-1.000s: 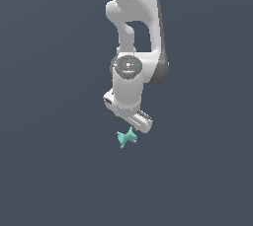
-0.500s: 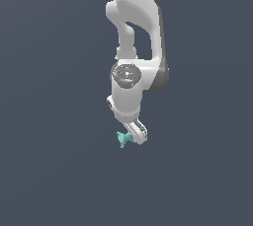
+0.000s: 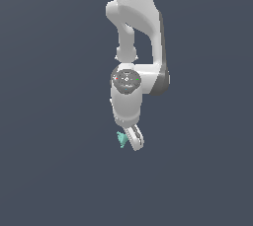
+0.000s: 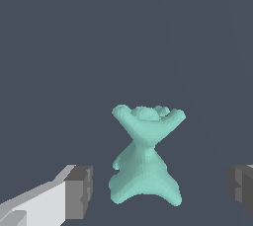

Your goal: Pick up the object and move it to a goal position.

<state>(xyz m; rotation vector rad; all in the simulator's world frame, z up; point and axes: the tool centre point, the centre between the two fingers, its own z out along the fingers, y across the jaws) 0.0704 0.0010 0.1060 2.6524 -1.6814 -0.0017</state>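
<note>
Near the exterior frame's lower centre, the gripper (image 3: pixel 132 142) hangs spread wide around the teal object (image 4: pixel 146 156), pads clear of it, so closing off-centre on its spiky arms could squirt it sideways.

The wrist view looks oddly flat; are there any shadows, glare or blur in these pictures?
Wrist view: the teal-green spiky star-shaped object is sharp, softly shaded, casting no visible shadow. Exterior view: the glossy white robot arm shows gentle shading, no glare; plain grey background throughout.
</note>
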